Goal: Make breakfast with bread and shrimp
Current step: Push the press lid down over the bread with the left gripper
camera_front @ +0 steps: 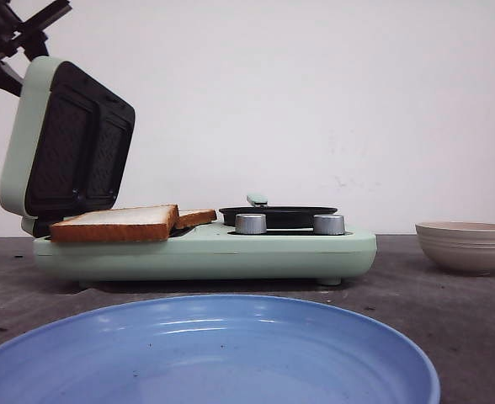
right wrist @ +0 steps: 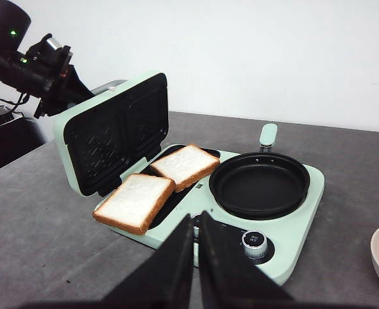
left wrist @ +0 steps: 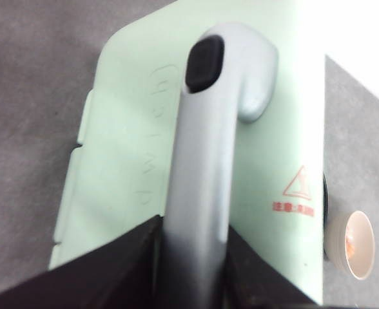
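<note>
Two slices of white bread lie on the dark sandwich plate of the mint-green breakfast maker (camera_front: 205, 252): the near slice (right wrist: 135, 201) overhangs the edge, the far slice (right wrist: 184, 164) lies behind it. Both show in the front view, near (camera_front: 113, 223) and far (camera_front: 195, 217). The lid (right wrist: 112, 135) stands open. My left gripper (left wrist: 193, 225) is shut on the lid's grey handle (left wrist: 202, 129), at the top left of the front view (camera_front: 16, 42). The shrimp (left wrist: 349, 241) shows as an orange-red bit in a beige bowl (left wrist: 363, 222). My right gripper (right wrist: 196, 219) is shut and empty, in front of the maker.
A black frying pan (right wrist: 259, 185) sits on the maker's right half, above two grey knobs (camera_front: 250, 223) (camera_front: 329, 224). The beige bowl (camera_front: 469, 244) stands on the table to the right. A blue plate (camera_front: 205, 353) lies at the front.
</note>
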Available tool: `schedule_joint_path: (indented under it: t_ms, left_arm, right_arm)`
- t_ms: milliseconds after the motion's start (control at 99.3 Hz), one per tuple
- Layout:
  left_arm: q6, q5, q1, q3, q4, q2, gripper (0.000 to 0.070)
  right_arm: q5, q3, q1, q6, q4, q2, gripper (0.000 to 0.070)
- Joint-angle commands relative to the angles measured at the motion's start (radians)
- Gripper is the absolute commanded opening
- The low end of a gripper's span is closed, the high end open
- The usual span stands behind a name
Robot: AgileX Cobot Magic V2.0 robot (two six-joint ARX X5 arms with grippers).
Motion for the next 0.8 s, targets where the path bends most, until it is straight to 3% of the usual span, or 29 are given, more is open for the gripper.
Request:
schedule_joint_path:
  t_ms: [0,463,785]
  left_arm:
    - [-0.024,0.034,-0.063,0.003,0.036,0.044,0.0]
    - [-0.031,-0.23,-0.283,0.003,0.114,0.076,0.0]
    - [-0.02,-0.278,-0.369,0.003,0.107,0.182,0.0014]
  right_arm:
    - [0.002,0.008,0.005,0.004,0.012,0.003,0.0]
    - [0.001,0.008,0.005,0.015,0.011,0.003,0.0]
    - [0.001,0.008,0.005,0.023,0.011,0.003,0.0]
